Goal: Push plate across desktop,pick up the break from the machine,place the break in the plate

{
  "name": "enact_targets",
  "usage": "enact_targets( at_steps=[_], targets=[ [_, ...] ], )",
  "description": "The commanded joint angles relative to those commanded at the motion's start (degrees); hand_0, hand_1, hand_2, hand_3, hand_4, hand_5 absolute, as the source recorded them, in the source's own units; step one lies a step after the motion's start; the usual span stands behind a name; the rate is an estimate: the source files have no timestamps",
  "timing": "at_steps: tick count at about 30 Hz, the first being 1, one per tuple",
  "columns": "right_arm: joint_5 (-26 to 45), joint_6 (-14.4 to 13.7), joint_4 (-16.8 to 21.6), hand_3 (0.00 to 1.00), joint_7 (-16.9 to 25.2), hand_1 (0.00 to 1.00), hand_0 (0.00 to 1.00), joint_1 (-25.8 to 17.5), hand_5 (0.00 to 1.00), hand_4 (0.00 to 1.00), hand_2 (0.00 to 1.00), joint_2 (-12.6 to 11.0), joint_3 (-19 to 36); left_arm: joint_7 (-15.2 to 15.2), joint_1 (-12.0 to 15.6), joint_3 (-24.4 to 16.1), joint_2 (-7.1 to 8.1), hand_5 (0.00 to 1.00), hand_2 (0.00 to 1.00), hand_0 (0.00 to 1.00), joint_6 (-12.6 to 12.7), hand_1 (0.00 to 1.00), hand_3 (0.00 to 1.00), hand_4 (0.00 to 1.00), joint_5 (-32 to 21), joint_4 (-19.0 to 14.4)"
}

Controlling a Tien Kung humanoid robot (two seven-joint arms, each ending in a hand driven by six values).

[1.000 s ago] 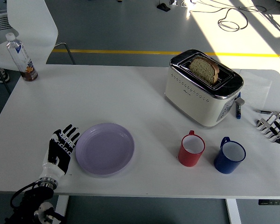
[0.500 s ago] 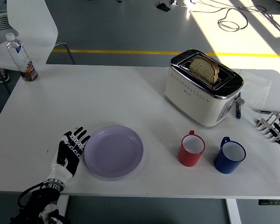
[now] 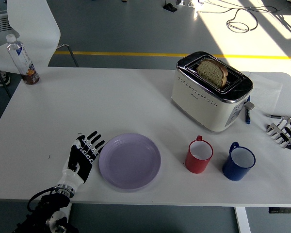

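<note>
The left hand (image 3: pixel 82 158) lies flat on the counter (image 3: pixel 111 97), fingers (image 3: pixel 93 142) extended and loosely spread, gripping nothing; their tips touch the left rim of the plate (image 3: pixel 130 161). The right hand (image 3: pixel 286 132) rests at the counter's right edge, fingers open, idle. The bread (image 3: pixel 212 72) stands upright in the toaster (image 3: pixel 211 91), well beyond the left fingers and to their right.

Judged step: pushing the plate rightward, under way. To do it well, keep the fingers low and level against the rim, pressing through its middle so the plate slides straight instead of spinning. The red mug (image 3: pixel 199 156) stands just right of the plate, with a blue mug (image 3: pixel 238 162) beyond; stop short of contact.
</note>
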Motion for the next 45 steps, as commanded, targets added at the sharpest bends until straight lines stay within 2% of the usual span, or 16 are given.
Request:
enact_targets(
  at_steps=[10, 17, 23, 25, 29, 32, 33, 34, 37, 40, 41, 43, 45],
  targets=[
    [0.0, 0.0, 0.0, 0.683, 0.0, 0.679, 0.733, 0.2, 0.453, 0.499, 0.692, 0.1, 0.1, 3.6, -0.6, 1.8, 0.00, 0.998, 0.856, 0.812, -4.3, 0.817, 0.793, 0.509, -1.0, -0.3],
    [0.0, 0.0, 0.0, 0.679, 0.0, 0.679, 0.732, 0.3, 0.451, 0.498, 0.692, 0.2, 0.2, 3.9, -1.0, 2.5, 0.00, 0.998, 0.855, 0.812, -4.7, 0.816, 0.792, 0.510, -0.9, -0.3],
    [-0.2, -0.1, 0.2, 0.681, 0.1, 0.678, 0.732, 0.3, 0.451, 0.499, 0.691, 0.2, 0.3, 1.6, -0.6, 1.2, 0.00, 0.998, 0.851, 0.802, -2.0, 0.809, 0.788, 0.512, -0.8, -1.0],
    [-0.5, -0.3, 0.9, 0.681, 0.1, 0.678, 0.732, 0.2, 0.451, 0.499, 0.691, 0.2, 0.3, -0.4, -0.2, 0.0, 0.00, 0.998, 0.851, 0.802, 0.6, 0.809, 0.788, 0.512, -0.5, -1.5],
    [-3.2, -1.1, 3.3, 0.683, 0.8, 0.678, 0.734, 0.3, 0.452, 0.501, 0.692, 0.0, 0.3, -2.6, 0.5, -2.4, 0.00, 0.998, 0.848, 0.795, 3.4, 0.801, 0.780, 0.517, -0.4, -2.3],
    [-5.4, 0.9, 6.0, 0.683, 2.6, 0.678, 0.734, 0.8, 0.452, 0.501, 0.692, -0.6, 0.1, -3.3, 1.0, -4.6, 0.00, 0.998, 0.848, 0.795, 4.7, 0.801, 0.780, 0.517, -0.1, -3.0],
    [-7.6, 1.7, 7.8, 0.683, 3.4, 0.678, 0.734, 1.4, 0.452, 0.501, 0.692, -1.3, -0.1, -3.5, 1.2, -5.6, 0.00, 0.998, 0.848, 0.795, 5.0, 0.801, 0.780, 0.517, 0.0, -3.4],
    [-9.5, 1.8, 9.2, 0.718, 3.8, 0.717, 0.741, 2.0, 0.426, 0.599, 0.734, -1.9, -0.4, -3.6, 1.4, -6.2, 0.00, 0.998, 0.842, 0.792, 5.2, 0.794, 0.775, 0.516, 0.0, -3.6],
    [-14.4, 0.2, 12.1, 0.718, 4.0, 0.717, 0.741, 4.0, 0.426, 0.599, 0.734, -3.9, -1.6, -3.7, 1.6, -7.4, 0.00, 0.998, 0.842, 0.792, 5.5, 0.794, 0.775, 0.516, 0.1, -3.8],
    [-21.1, -4.1, 14.4, 0.718, 2.7, 0.717, 0.741, 7.8, 0.426, 0.599, 0.734, -7.1, -3.8, -3.8, 1.7, -8.2, 0.00, 0.998, 0.842, 0.792, 5.8, 0.794, 0.775, 0.516, 0.1, -4.0],
    [-23.3, -5.8, 14.5, 0.812, 1.6, 0.769, 0.802, 9.4, 0.327, 0.715, 0.801, -8.4, -5.0, -3.7, 1.8, -8.4, 0.00, 0.998, 0.840, 0.790, 6.0, 0.794, 0.770, 0.511, 0.2, -4.0],
    [-28.1, -9.7, 13.8, 0.812, -1.5, 0.769, 0.802, 13.7, 0.327, 0.715, 0.801, -11.5, -8.4, -3.6, 2.0, -8.3, 0.00, 0.998, 0.840, 0.790, 6.5, 0.794, 0.770, 0.511, 0.2, -4.0],
    [-32.9, -11.1, 12.3, 0.812, -5.5, 0.769, 0.802, 18.3, 0.327, 0.715, 0.801, -14.4, -12.4, -3.4, 2.1, -7.9, 0.00, 0.998, 0.840, 0.790, 6.7, 0.794, 0.770, 0.511, 0.3, -4.0]
  ],
)
